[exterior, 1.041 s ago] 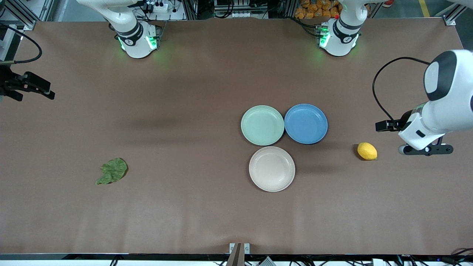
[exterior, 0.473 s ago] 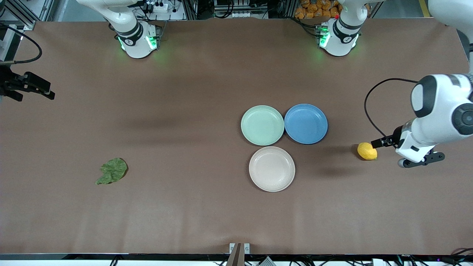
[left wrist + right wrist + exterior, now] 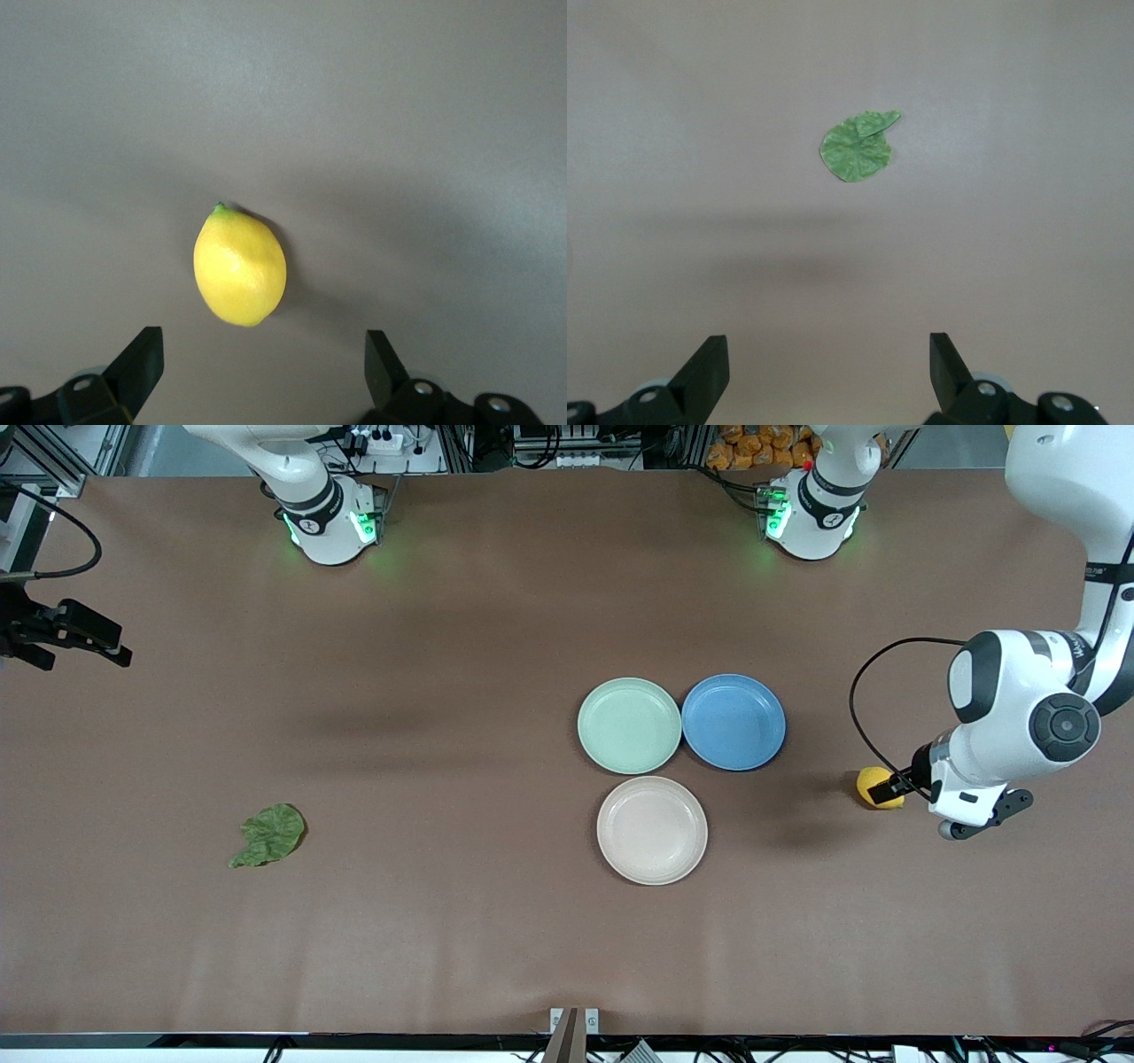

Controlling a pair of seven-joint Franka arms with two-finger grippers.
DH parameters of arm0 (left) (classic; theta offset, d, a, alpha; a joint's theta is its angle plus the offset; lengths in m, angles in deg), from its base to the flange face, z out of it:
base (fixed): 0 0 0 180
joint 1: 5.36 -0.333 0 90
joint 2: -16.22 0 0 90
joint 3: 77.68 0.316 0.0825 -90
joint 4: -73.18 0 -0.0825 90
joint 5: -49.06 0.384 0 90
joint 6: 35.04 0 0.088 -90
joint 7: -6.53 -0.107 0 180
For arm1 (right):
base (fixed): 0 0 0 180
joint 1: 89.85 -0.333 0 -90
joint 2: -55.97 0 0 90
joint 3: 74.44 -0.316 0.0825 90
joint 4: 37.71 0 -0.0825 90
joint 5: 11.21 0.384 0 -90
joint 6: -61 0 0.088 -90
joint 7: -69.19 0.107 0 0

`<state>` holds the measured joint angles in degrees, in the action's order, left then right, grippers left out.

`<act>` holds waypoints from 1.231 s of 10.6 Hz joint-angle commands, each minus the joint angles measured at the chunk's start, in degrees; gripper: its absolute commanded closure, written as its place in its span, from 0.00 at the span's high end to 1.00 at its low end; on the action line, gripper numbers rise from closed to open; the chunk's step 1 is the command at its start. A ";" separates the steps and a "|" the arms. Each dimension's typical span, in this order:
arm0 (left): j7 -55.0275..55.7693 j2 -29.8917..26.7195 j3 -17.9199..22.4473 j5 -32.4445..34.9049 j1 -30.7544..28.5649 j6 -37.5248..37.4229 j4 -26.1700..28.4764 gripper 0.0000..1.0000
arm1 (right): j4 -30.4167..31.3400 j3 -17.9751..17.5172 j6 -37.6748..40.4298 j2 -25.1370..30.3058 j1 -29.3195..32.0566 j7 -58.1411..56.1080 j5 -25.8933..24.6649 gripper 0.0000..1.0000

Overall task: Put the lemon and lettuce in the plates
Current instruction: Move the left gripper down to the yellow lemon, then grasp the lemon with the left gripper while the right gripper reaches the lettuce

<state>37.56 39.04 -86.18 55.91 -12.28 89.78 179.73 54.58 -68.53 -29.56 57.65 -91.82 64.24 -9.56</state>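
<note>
The left hand hangs open well above the lemon, which lies on the worktop between the fingers' line of travel, its long axis running roughly away from the wrist, pointed tip outermost. The lemon sits well apart from the plates, toward the left arm's end. The right hand, open too, waits high over the worktop, the lettuce well away from it.

The brown desk is evenly and brightly lit from above, without glare. Soft, broad shadows are cast across it in the front view. In the left wrist view a faint shadow is thrown beside the small oval yellow lemon, which is sharply rendered.
</note>
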 commanded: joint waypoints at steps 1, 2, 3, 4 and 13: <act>1.66 -0.41 -0.11 -0.08 -1.51 7.52 5.49 1.00 | 1.13 -0.20 -0.67 1.04 0.12 1.07 0.54 1.00; 1.75 0.29 -0.11 -0.08 -1.61 8.76 6.47 1.00 | 1.22 -0.20 -0.93 0.09 0.30 0.99 0.54 1.00; 2.80 1.25 -0.02 -0.08 -1.61 9.82 6.82 1.00 | 2.79 -0.11 -3.02 -0.88 0.39 0.99 0.19 1.00; 4.38 2.22 0.07 0.09 -1.78 11.83 7.52 1.00 | 5.24 -0.11 -6.52 -1.93 0.48 0.99 0.19 1.00; 7.38 6.10 0.07 0.27 -2.57 16.34 7.97 1.00 | 5.44 -0.11 -27.45 -24.33 2.85 0.46 2.55 1.00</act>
<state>43.65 44.68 -85.88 55.91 -14.12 105.12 187.34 61.10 -68.26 -54.08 36.43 -89.58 64.42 -8.93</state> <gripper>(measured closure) 0.000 0.000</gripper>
